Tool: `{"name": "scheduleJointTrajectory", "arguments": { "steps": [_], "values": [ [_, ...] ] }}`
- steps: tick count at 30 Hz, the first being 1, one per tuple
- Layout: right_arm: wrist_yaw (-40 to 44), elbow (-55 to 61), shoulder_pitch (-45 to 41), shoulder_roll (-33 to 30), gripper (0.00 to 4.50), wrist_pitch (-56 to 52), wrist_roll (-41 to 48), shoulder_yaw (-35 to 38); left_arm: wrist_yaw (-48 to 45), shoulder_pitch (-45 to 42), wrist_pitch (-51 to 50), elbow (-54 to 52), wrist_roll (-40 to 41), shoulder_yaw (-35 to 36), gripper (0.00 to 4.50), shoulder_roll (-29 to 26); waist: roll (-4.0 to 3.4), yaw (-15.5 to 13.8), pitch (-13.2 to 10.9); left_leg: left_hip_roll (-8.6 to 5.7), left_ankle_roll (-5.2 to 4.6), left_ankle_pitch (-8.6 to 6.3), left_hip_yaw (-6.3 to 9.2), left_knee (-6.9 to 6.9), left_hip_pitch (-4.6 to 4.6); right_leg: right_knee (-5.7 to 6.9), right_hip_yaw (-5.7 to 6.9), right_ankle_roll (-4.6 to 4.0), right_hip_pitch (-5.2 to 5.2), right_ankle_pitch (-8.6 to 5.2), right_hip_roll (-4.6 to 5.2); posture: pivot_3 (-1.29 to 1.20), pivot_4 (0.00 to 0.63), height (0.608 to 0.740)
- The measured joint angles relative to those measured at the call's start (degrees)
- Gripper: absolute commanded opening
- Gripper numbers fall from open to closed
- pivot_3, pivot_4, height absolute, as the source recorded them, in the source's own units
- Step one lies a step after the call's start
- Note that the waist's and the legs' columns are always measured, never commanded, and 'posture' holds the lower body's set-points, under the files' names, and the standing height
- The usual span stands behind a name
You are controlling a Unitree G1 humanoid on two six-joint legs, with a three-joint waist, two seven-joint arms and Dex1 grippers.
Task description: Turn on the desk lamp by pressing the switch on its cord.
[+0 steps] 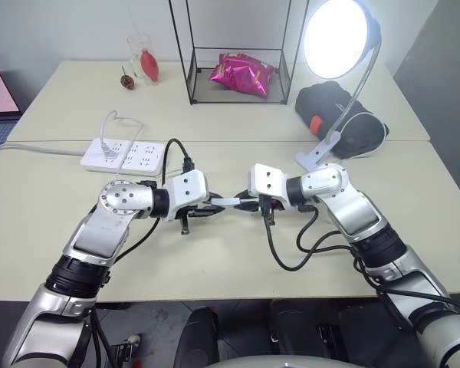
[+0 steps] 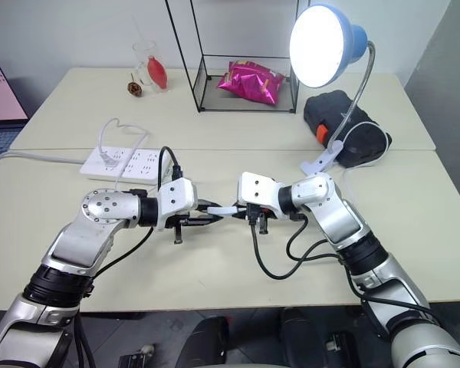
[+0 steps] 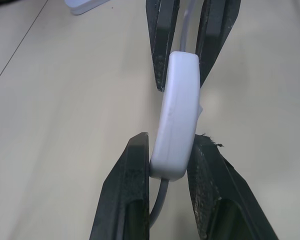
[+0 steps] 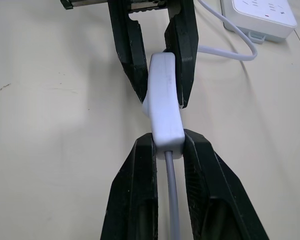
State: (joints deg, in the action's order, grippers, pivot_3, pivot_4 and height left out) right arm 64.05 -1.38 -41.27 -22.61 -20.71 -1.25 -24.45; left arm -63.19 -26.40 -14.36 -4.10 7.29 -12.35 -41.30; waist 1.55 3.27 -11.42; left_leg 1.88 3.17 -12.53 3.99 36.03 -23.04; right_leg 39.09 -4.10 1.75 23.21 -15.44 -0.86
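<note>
The switch hangs just above the table, between the two grippers: the left gripper clamps one end, the right gripper pinches the other, where the cord leaves it. The desk lamp is lit, its clip base resting near a black bag. Behind, a wire-framed glass case holds a pink snack packet. A clear glass holds something red, possibly a small bottle. A power strip lies on the robot's left.
</note>
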Motion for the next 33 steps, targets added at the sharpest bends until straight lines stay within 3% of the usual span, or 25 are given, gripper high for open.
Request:
{"name": "scheduleJointTrajectory", "arguments": {
  "steps": [14,16,23,28,31,33],
  "values": [
    [0.8,0.6,0.0,-0.4,0.35,0.1,0.0,0.0,-0.3,0.0,1.0,0.2,-0.6,-0.1,0.62,0.9,0.00,0.0,0.0,0.00,0.00,0.00,0.01,0.00,0.00,0.00,0.00,0.00,0.00,0.00,0.00,0.00,0.150,0.740],
    [0.8,0.6,0.0,-0.4,0.35,0.1,0.0,0.0,-0.4,0.0,1.3,0.3,-0.6,-0.1,1.32,0.9,0.00,0.0,0.0,0.00,0.00,0.00,0.01,0.00,0.00,0.00,0.00,0.00,0.00,0.00,0.00,0.00,0.150,0.740],
    [0.9,0.6,0.0,0.5,0.35,0.0,0.4,-0.6,-0.6,0.1,6.6,0.7,-1.9,0.2,2.65,0.1,0.00,0.0,0.0,0.00,0.00,0.00,0.01,0.00,0.00,0.00,0.00,0.00,0.00,0.00,0.00,0.00,0.150,0.740],
    [1.0,0.6,0.0,0.4,0.35,0.0,0.4,-1.2,-1.9,1.5,10.3,0.7,-2.5,0.2,3.94,-1.4,0.00,0.0,0.0,-0.01,0.00,0.00,0.02,-0.01,0.00,0.00,0.01,0.00,0.00,0.00,0.01,0.00,0.150,0.740],
    [1.0,0.5,0.0,0.5,0.35,0.2,0.3,-1.2,-2.7,2.4,11.6,0.7,-2.5,0.3,4.50,-1.9,0.00,0.0,0.0,-0.01,0.00,0.00,0.02,0.00,0.00,0.00,0.00,0.00,0.00,0.00,0.00,0.00,0.150,0.740],
    [0.9,-0.1,-0.1,0.5,0.35,0.6,0.3,-1.3,-3.0,3.0,12.0,0.5,-2.2,0.6,4.50,-2.4,0.00,0.0,0.0,-0.01,0.00,0.00,0.02,0.00,0.00,0.00,0.00,0.00,0.00,0.00,0.01,0.00,0.150,0.740]
  ]
}}
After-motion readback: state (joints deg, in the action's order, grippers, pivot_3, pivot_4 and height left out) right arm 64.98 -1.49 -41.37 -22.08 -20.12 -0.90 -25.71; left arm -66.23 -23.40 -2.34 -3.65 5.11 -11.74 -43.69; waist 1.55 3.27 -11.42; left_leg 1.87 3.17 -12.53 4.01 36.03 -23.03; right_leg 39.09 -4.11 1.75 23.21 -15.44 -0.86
